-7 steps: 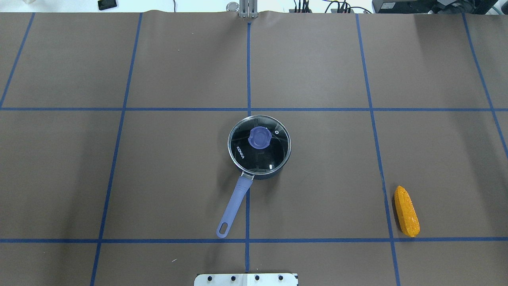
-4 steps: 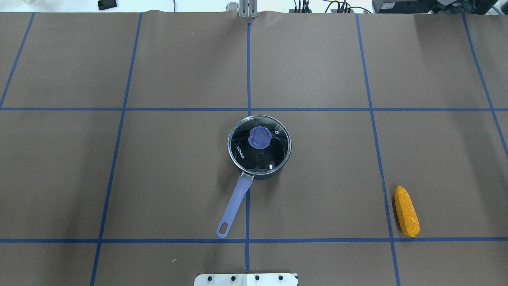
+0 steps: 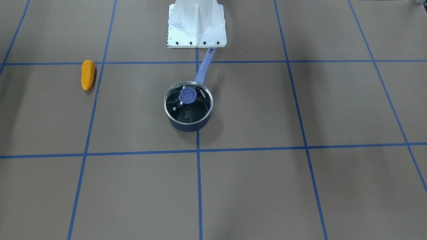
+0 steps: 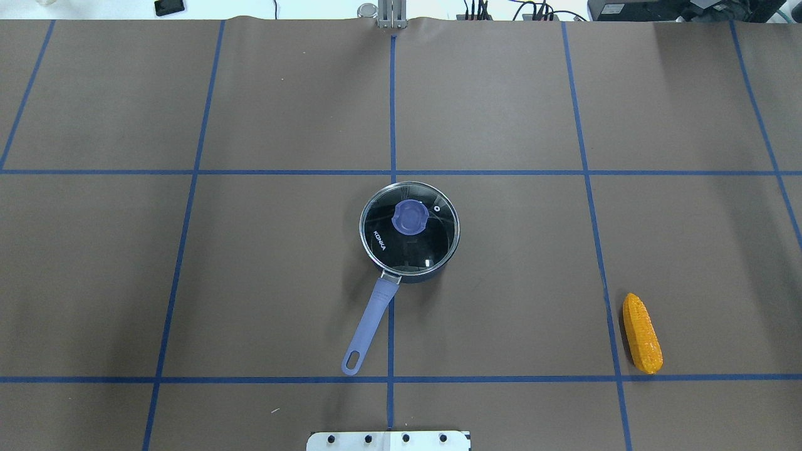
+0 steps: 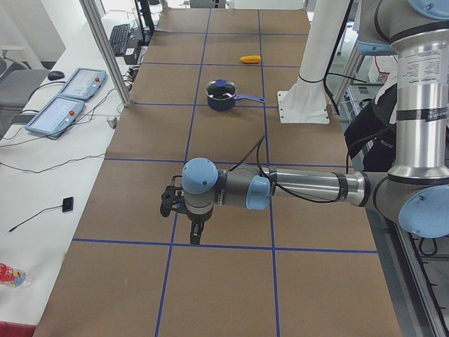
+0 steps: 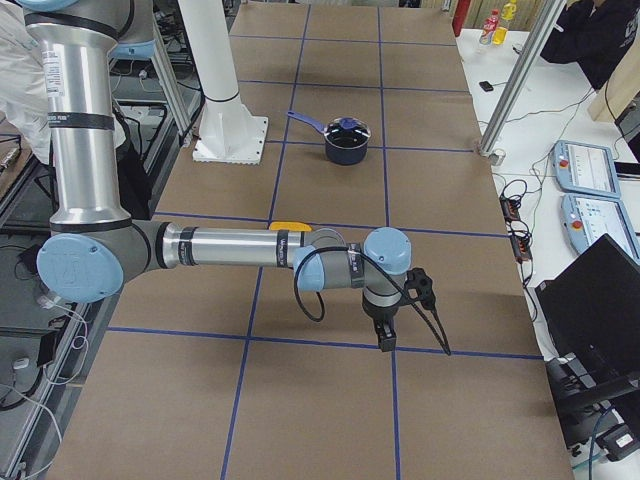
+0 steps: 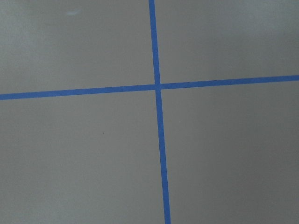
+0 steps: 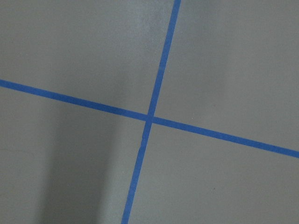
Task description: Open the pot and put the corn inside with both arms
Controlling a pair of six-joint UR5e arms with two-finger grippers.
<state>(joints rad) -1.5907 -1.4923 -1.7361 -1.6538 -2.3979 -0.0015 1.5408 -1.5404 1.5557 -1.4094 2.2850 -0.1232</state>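
1. The job has hardly begun. The pot (image 3: 187,127) sits in the middle of the desk (image 4: 250,282), and its glass lid (image 4: 407,247) is on top, so the pot is shut.
2. The corn (image 4: 642,333) lies flat on the desk, well apart from the pot. It is on the robot's right side, just beside a blue tape line (image 4: 611,326).
3. The left gripper (image 5: 196,237) hangs over the desk far out on the robot's left, well apart from the pot. I cannot tell if it is spread or pressed together.
4. The right gripper (image 6: 385,340) hangs far out on the robot's right. The corn is nearer to it than the pot is. I cannot tell its state either.
5. Each wrist camera sees only bare desk and crossing tape.
6. Next, I think the left gripper should come over the purple knob (image 4: 409,217), pinch it, lift the lid straight up and put it aside. The right gripper can go for the corn.
7. The lid is what blocks the way into the pot right now. The long handle (image 4: 371,324) sticks out toward the white base (image 3: 196,23), so an arm swinging in low could bump it. The corn is round and may roll when pinched.
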